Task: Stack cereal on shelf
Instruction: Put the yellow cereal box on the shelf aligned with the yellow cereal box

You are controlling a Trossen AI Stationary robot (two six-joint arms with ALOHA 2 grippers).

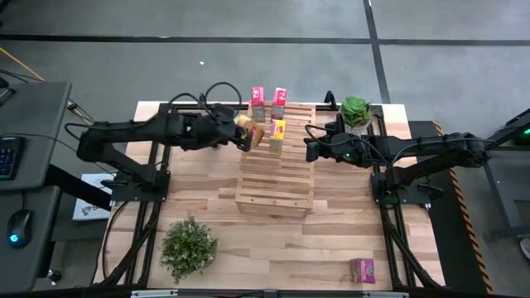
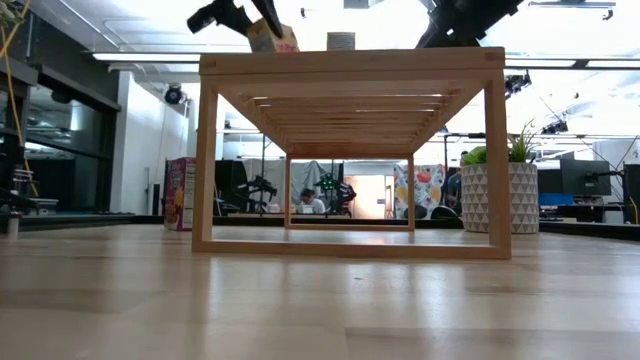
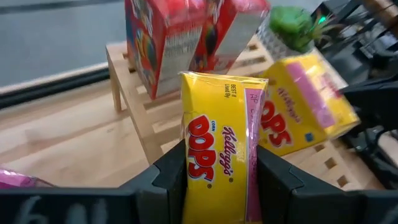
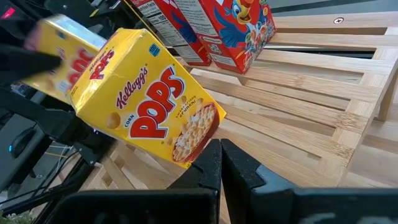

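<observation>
The light-wood slatted shelf (image 1: 275, 178) (image 2: 350, 60) stands mid-table. Two red cereal boxes (image 1: 257, 98) (image 1: 279, 99) stand upright on its far end. A yellow cereal box (image 1: 277, 135) (image 4: 146, 99) sits on the slats in front of them, looking tilted in the wrist views. My left gripper (image 1: 242, 132) (image 3: 221, 180) is shut on another yellow box (image 1: 252, 131) (image 3: 221, 137), above the shelf's left edge. My right gripper (image 1: 310, 149) (image 4: 220, 152) is shut, just right of the box on the slats. A pink box (image 1: 362, 270) lies at the table's near right. My left gripper pinches the yellow box between its two fingers (image 3: 171, 171), one on each side of the box's end nearest the wrist (image 3: 217, 186). It comes angled down from the table's left. The box (image 2: 272, 38) is lifted clear over the shelf. My right gripper's shut fingertips (image 4: 214, 149) are a little to the right of the yellow box on the slats. They do not touch it.
A potted plant (image 1: 356, 112) (image 2: 497, 195) stands at the far right, next to the shelf. A leafy plant (image 1: 189, 247) sits at the near left. A pink-red box (image 2: 180, 193) stands on the table left of the shelf. Bare plank top lies between shelf and near edge.
</observation>
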